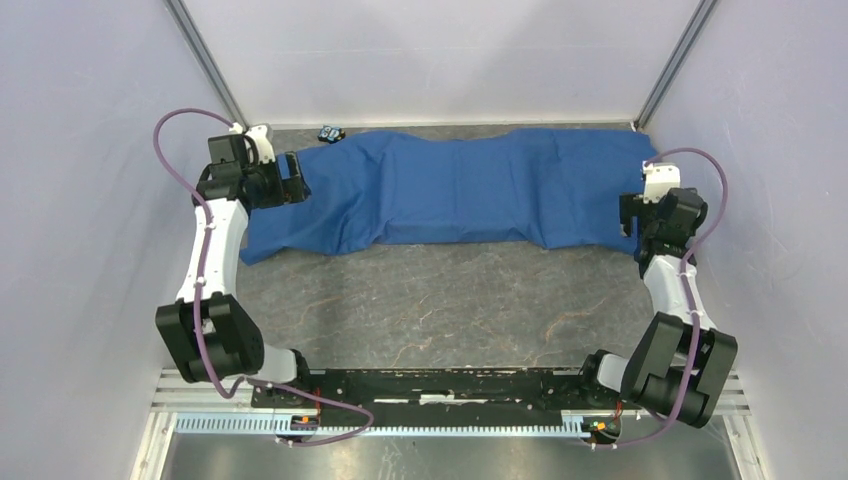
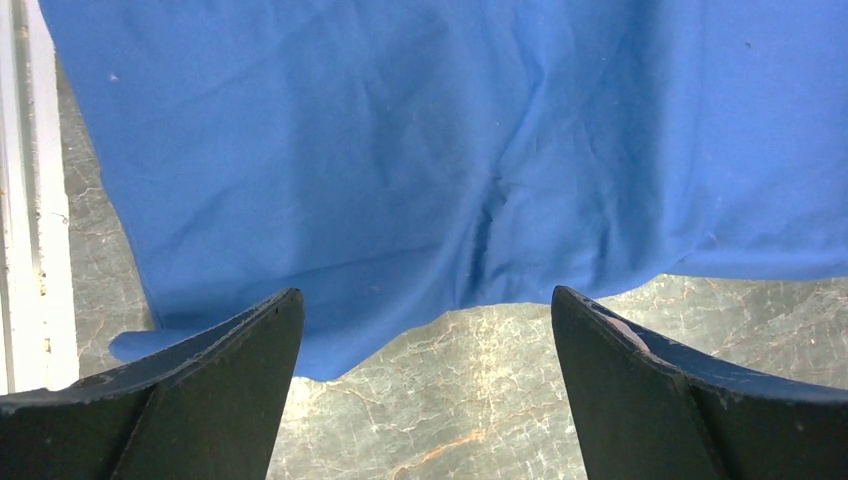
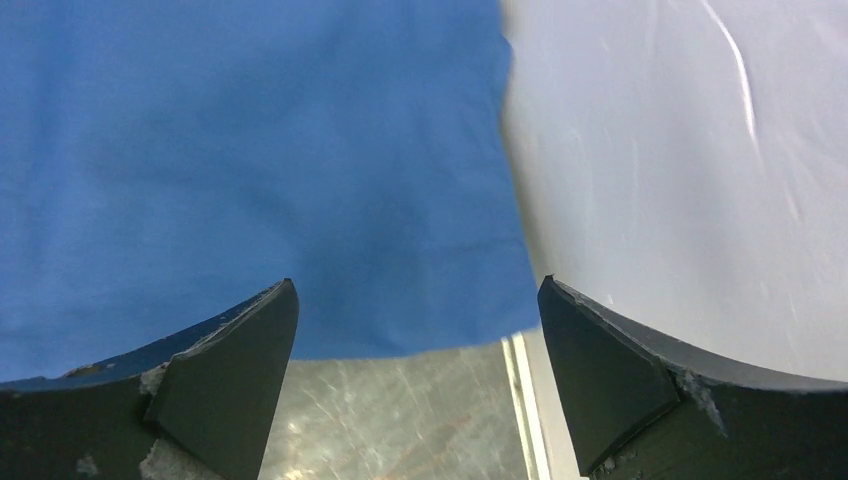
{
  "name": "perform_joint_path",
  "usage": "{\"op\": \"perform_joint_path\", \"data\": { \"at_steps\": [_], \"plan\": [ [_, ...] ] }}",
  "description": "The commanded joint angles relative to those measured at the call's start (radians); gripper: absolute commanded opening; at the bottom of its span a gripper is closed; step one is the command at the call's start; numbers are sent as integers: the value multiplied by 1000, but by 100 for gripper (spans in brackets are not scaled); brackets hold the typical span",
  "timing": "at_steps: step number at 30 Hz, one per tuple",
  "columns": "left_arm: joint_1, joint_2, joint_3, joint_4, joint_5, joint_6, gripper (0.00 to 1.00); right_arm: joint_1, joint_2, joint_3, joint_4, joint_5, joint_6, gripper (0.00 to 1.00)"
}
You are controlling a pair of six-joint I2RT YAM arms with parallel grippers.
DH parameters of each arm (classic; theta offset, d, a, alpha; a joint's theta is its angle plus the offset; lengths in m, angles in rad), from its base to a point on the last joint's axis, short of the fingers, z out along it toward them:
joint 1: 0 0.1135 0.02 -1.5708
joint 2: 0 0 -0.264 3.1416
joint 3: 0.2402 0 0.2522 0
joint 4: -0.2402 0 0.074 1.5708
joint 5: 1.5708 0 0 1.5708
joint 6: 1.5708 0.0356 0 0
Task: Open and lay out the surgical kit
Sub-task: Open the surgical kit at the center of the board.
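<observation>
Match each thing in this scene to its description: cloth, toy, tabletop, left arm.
Things:
1 cloth
2 toy
3 tabletop
4 left arm

Descriptions:
A grey, marbled
B white and black, reaching to the cloth's left end
C blue, spread along the far side
D tiny, by the back wall

Pairs: 1-C, 2-D, 3-A, 4-B

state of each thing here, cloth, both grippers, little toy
blue cloth: spread in a long wrinkled strip across the far side of the table, held by neither gripper
left gripper: open, at the cloth's left end, holding nothing
right gripper: open, at the cloth's right end, holding nothing
small toy: lying on the table past the cloth's far left corner
</observation>
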Motion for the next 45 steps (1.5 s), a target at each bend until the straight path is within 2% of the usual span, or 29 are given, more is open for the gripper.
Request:
{"op": "perform_joint_path", "data": {
  "at_steps": [1,4,9,12,15,19,23,30,33,37,40,45],
  "plan": [
    [5,83,62,24,5,41,100,37,19,127,-13,-281,-40,98],
    [5,206,131,-15,58,29,100,154,76,178,-50,-278,-79,98],
    [5,474,323,-179,18,79,98,291,226,212,-72,-162,-165,98],
    [5,571,398,-257,-63,162,96,296,332,247,-116,-104,-225,98],
    [2,624,408,-275,-167,267,96,296,418,253,-135,-25,-300,98],
    [5,707,429,-272,-372,399,96,293,477,214,-98,84,-383,98],
    [6,791,471,-273,-451,457,96,286,538,202,-81,172,-443,98],
    [11,939,578,-187,-703,583,95,218,638,284,-71,249,-508,98],
    [12,972,593,-98,-800,646,95,201,651,313,-120,232,-522,97],
    [17,999,614,-2,-870,708,96,204,600,304,-193,125,-530,97],
    [17,971,620,-21,-839,684,96,208,538,292,-265,51,-516,97],
    [17,837,596,-118,-701,581,97,211,376,260,-325,-36,-441,97]
  ]
}}
